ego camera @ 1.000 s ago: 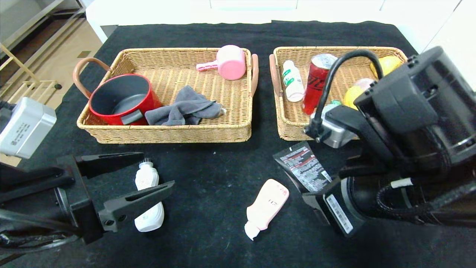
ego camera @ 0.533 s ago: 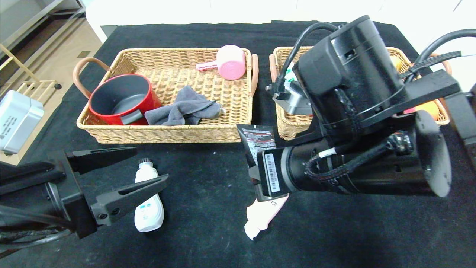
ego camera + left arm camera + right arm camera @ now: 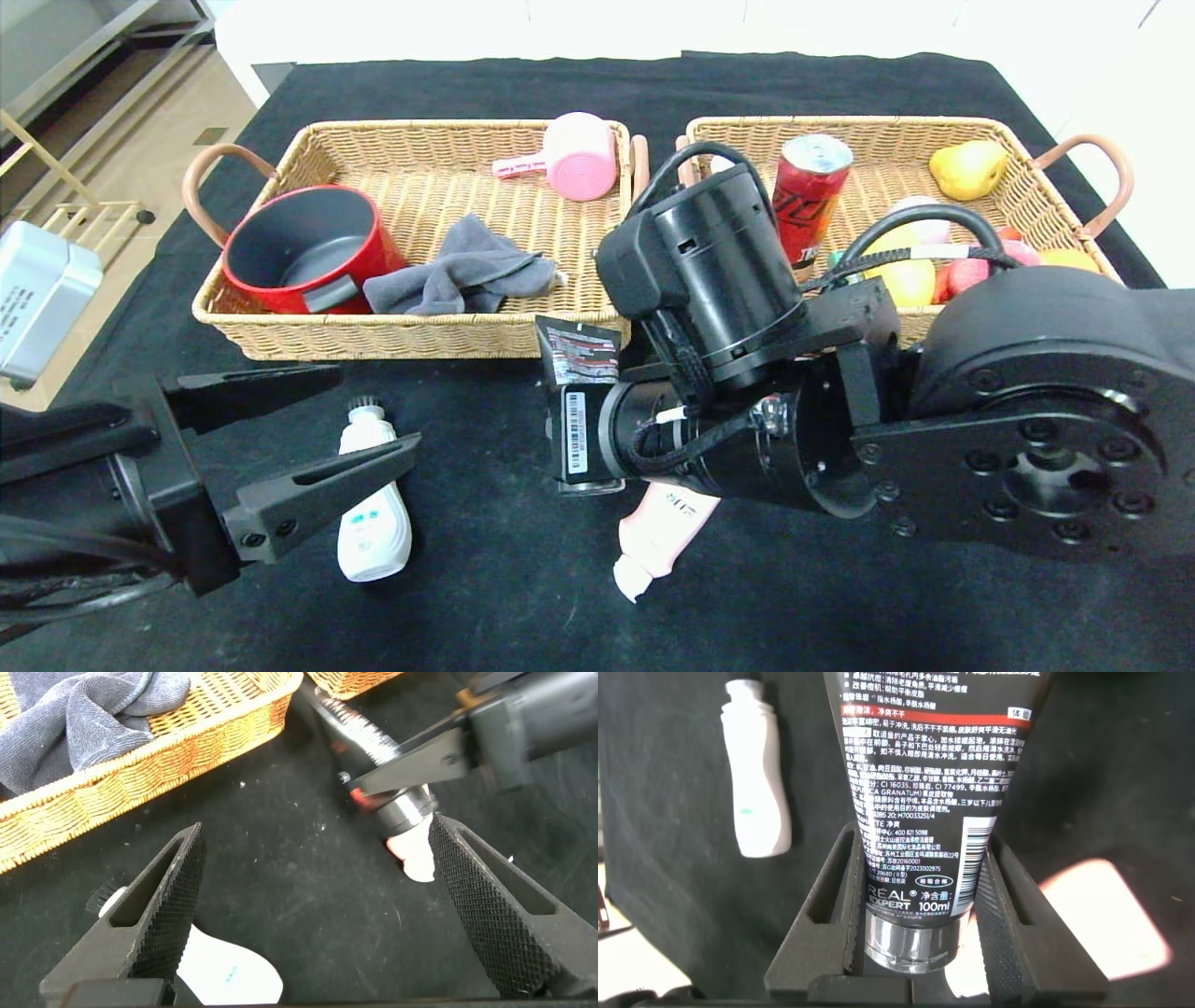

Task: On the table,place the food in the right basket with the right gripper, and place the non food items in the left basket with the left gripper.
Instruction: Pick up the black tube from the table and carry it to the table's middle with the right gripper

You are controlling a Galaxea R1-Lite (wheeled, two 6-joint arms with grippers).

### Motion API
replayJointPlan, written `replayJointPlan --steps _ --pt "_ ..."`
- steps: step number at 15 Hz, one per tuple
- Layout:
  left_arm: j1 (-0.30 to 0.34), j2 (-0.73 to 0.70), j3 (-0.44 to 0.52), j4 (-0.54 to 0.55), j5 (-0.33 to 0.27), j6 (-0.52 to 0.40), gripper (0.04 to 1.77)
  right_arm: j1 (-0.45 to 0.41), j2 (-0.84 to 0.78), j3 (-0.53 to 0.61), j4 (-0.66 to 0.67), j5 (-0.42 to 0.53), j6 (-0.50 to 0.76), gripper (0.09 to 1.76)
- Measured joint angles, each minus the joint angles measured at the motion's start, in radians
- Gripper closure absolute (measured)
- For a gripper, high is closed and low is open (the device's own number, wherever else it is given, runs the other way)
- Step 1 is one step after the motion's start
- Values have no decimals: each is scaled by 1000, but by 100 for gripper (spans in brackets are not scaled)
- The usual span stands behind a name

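Observation:
My right gripper is shut on the dark printed tube, near its grey cap, and holds it over the table in front of the gap between the baskets. Under that arm lies the pale pink squeeze tube. At the front left my left gripper stands open over the white curvy bottle, which lies flat beneath its jaws, untouched. The red can and a pink-red peach sit in the right basket. The small white bottle is hidden behind the right arm.
The left basket holds a red pot, a grey cloth and a pink scoop. A yellow pear and other fruit lie in the right basket. The right arm's bulk covers the front right of the table.
The right arm has swung left with the dark tube, lifting it off the cloth near the right basket to the table's middle. The left gripper has hardly moved.

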State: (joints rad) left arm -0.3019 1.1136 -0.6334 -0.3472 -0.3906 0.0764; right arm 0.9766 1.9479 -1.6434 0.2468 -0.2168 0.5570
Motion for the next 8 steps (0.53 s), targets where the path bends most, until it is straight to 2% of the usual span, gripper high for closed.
replayJointPlan --steps 8 --pt "0 3 2 1 -1 1 9 10 63 -11 -28 -13 -1 110"
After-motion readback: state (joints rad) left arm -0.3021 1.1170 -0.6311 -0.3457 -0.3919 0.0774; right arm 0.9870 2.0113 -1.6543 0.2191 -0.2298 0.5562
